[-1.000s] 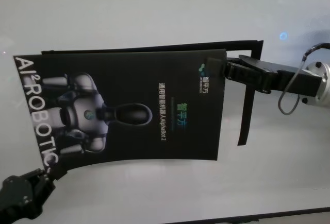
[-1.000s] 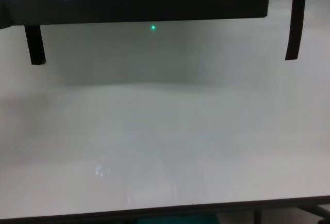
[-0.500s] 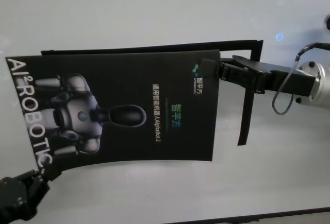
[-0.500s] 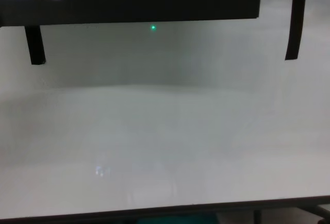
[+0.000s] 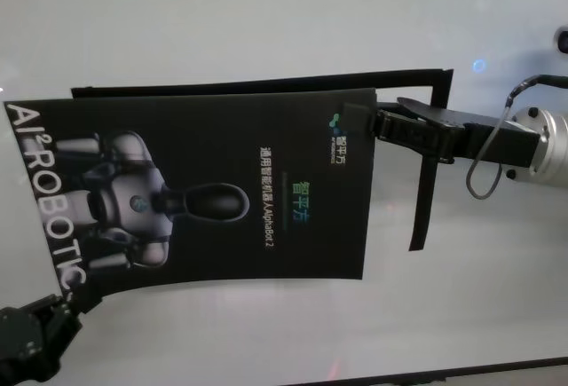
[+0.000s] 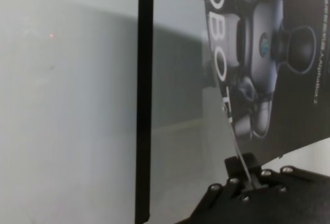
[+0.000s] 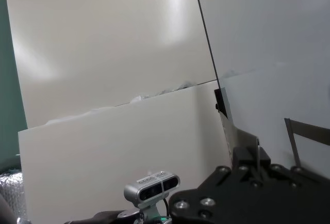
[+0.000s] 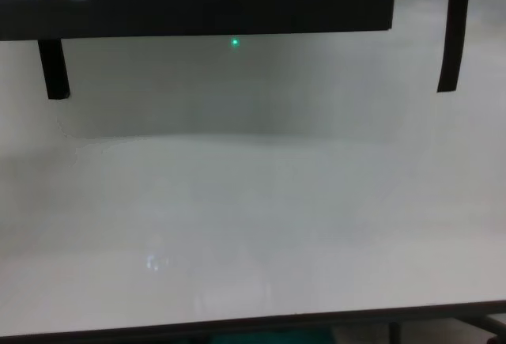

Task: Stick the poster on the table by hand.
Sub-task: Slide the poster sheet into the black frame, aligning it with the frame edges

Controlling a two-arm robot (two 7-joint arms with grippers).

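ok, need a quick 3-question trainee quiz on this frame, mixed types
1. True or false: the large glossy black poster lies flat on the wide white table.
2. Which gripper pinches the poster's edge nearest its logo? A) left B) right
3. Fill in: the left gripper holds the poster's near ____ by the lettering.

Key: 1 false, it is held above the table. 2 B, the right gripper. 3 corner.
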